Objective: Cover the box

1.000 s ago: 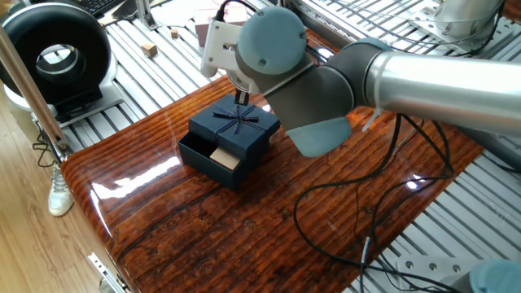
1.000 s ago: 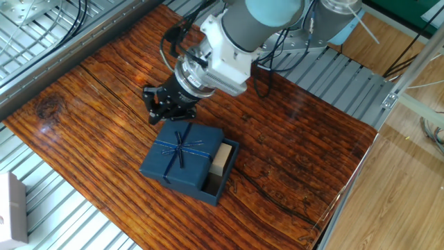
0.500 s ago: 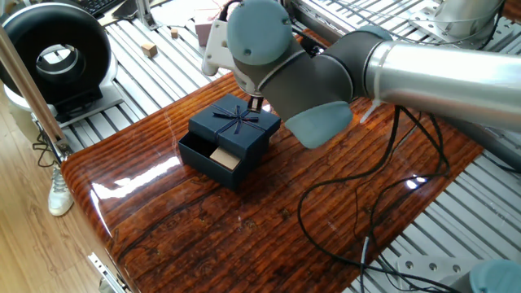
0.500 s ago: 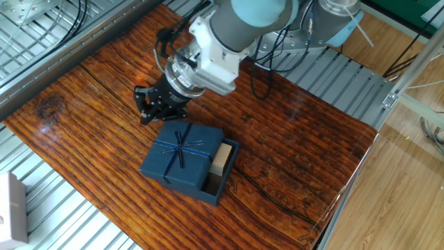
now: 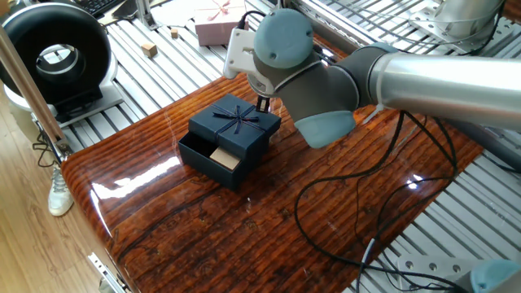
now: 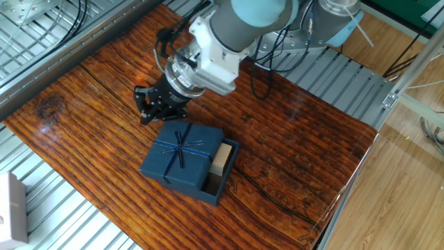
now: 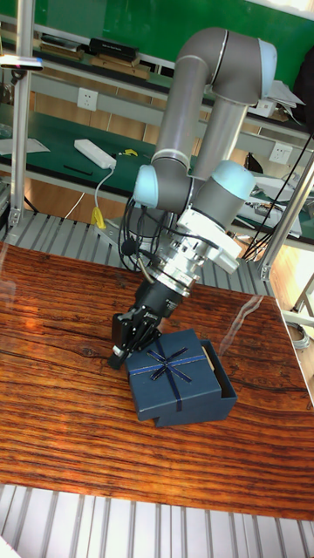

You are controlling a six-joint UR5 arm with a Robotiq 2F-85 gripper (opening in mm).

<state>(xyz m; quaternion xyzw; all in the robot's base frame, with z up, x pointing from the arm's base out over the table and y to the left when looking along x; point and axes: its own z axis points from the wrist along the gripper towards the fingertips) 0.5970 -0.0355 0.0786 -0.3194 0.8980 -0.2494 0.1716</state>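
Observation:
The navy box (image 5: 213, 160) sits on the wooden table with its lid (image 5: 235, 124), tied with a bow, lying offset on top. A gap at one side shows the tan pad (image 6: 222, 160) inside; the lid (image 6: 182, 156) covers the remainder. In the tall fixed view the lid (image 7: 174, 370) hides most of the box (image 7: 223, 403). My gripper (image 6: 154, 111) stands low beside the lid's edge opposite the gap, fingers together and holding nothing. It also shows behind the lid (image 5: 262, 104) and at the lid's left corner (image 7: 129, 338).
A pale pink gift box (image 5: 218, 20) lies on the metal rack behind the table. A black round device (image 5: 53, 57) stands at the far left, with small wooden blocks (image 5: 149, 49) near it. Black cables (image 5: 366, 203) trail across the table's right part. A white object (image 6: 10, 208) sits off the table corner.
My gripper has shifted a little along the lid's edge and its wrist has turned. The lid and box have not moved.

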